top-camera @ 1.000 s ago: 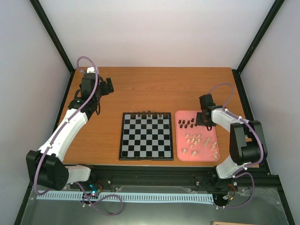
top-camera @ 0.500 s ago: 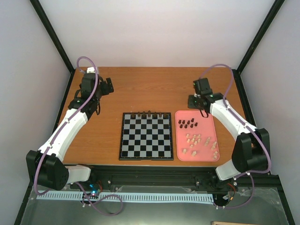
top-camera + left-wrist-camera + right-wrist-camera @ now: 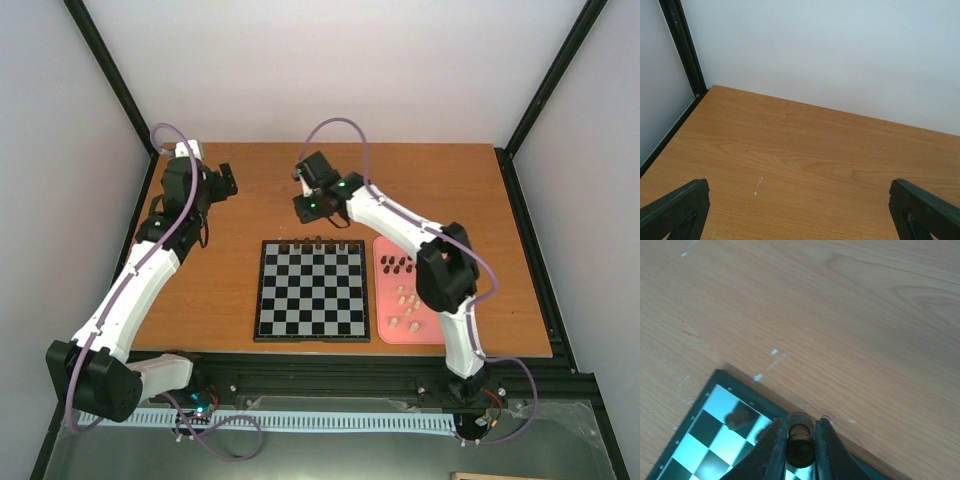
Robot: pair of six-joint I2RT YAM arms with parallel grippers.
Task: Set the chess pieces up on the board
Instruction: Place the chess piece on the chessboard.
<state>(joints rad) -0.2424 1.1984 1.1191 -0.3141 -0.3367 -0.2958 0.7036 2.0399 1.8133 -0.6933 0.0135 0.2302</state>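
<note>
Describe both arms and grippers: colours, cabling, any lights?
Both alike: left arm and right arm have white rounded links with black joints, and a lavender cable loops outside each. Near the right wrist, green indicator lights glow. The left gripper and right gripper have black tapered fingers.

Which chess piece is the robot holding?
The dark piece the right gripper holds in its jaws, over the edge of the board. Others sit on it or the pink tray.
</note>
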